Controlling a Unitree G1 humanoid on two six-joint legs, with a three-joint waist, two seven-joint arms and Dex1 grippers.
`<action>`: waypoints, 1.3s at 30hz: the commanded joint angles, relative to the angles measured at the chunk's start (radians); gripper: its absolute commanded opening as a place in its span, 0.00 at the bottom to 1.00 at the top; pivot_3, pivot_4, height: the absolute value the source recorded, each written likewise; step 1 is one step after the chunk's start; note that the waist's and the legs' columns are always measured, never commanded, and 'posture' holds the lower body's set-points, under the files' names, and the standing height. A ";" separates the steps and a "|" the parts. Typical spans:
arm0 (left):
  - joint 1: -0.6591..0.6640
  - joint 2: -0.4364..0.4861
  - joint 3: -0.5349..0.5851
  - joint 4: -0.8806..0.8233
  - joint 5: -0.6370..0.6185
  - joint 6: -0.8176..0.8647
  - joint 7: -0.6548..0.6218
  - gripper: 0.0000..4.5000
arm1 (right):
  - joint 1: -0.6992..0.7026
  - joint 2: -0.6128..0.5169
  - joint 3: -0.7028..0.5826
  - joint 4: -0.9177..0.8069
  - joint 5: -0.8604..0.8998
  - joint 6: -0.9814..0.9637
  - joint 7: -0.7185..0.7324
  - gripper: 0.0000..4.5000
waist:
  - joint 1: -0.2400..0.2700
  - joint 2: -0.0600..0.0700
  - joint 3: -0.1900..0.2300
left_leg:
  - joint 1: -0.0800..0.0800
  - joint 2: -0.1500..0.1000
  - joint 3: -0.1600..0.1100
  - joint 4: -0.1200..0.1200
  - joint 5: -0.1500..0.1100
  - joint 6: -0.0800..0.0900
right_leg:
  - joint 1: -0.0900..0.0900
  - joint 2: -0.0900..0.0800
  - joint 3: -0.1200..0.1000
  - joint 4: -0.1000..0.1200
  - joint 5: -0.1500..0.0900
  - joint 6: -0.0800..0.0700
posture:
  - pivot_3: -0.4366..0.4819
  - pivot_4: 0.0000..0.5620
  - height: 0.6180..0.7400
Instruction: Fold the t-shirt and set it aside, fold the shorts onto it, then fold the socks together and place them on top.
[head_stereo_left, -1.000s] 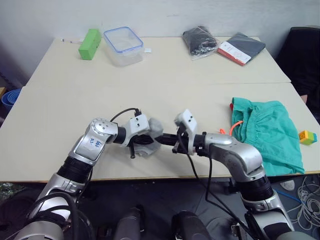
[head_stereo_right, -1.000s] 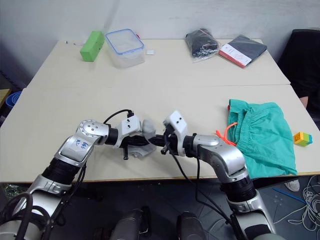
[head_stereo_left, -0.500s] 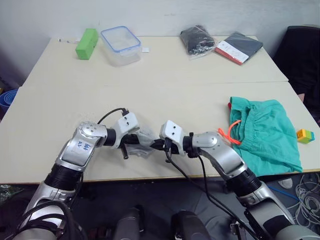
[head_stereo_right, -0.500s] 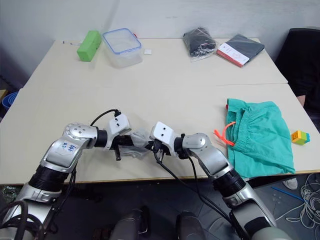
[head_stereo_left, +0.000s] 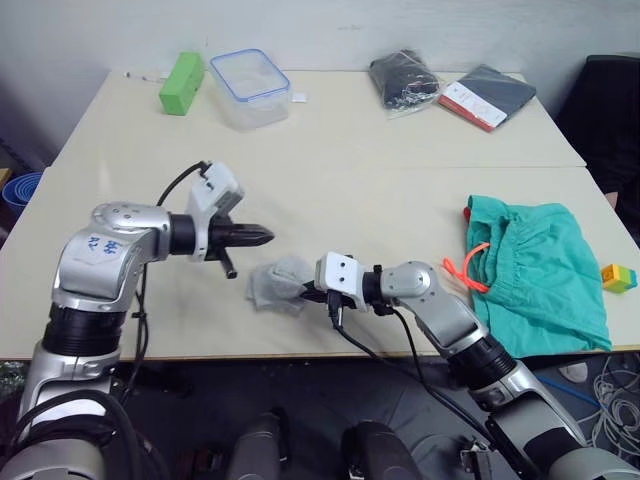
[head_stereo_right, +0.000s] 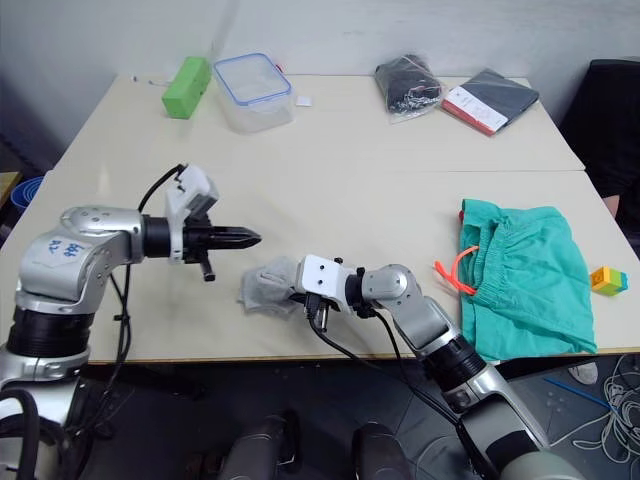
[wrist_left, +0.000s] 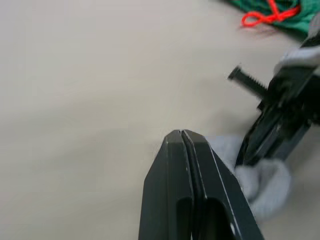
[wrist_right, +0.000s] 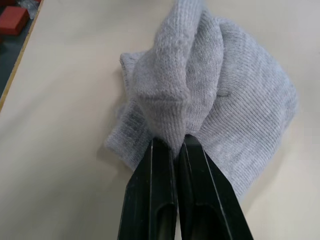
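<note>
The right gripper (wrist_right: 170, 142) is shown with its jaws pinched on a raised fold of the socks (wrist_right: 210, 95), which lie as a rumpled light grey bundle near the front edge of the bench (head_stereo_left: 330, 200), about midway along it. In the right wrist view the cloth is seen gathered between the two black fingers (wrist_right: 150, 200), the rest of the bundle spreading flat on the bench beyond them. The left gripper (head_stereo_left: 262, 237) is held above the bench just beside the socks, toward the left edge; its jaws are pressed together on nothing, as the left wrist view confirms.

The shorts (head_stereo_left: 535, 265) are seen lying at the right front corner of the bench, loosely folded, with the orange drawstring (head_stereo_left: 462, 270) trailing from the waistband toward the socks. A sliver of red is visible at the far edge of the shorts, which may be taken as the t-shirt (head_stereo_left: 466, 212) beneath them, though little of it can be made out.

The step in hand is judged to be the last: the folding of the socks together. The next move is judged to call for the left gripper to be brought down to meet the right gripper at the socks, and the socks to be held by both together.
</note>
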 joint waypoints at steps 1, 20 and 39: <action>-0.014 -0.033 -0.078 -0.039 0.000 -0.007 0.015 0.00 | -0.012 0.010 0.007 0.021 -0.038 -0.024 -0.013 0.01 | -0.002 0.000 0.000 | 0.000 0.000 0.000 0.000 0.000 0.000 | 0.000 0.000 0.000 0.000 0.000 0.000 | 0.48 0.27 1.00; 0.186 0.073 -0.280 -0.060 0.206 -0.199 0.057 0.00 | 0.010 -0.112 -0.167 -0.170 0.206 0.274 0.159 0.31 | 0.008 0.000 0.000 | 0.000 0.000 -0.001 0.001 -0.001 0.000 | 0.001 0.000 0.000 0.000 0.000 0.000 | 0.48 0.27 1.00; 0.254 0.081 -0.212 -0.124 0.209 -0.180 0.092 0.00 | -0.012 -0.044 -0.008 -0.076 0.080 0.225 0.103 0.01 | 0.004 0.001 0.000 | 0.000 0.000 0.000 0.001 -0.001 0.001 | 0.000 0.000 0.000 0.000 0.000 0.000 | 0.48 0.27 1.00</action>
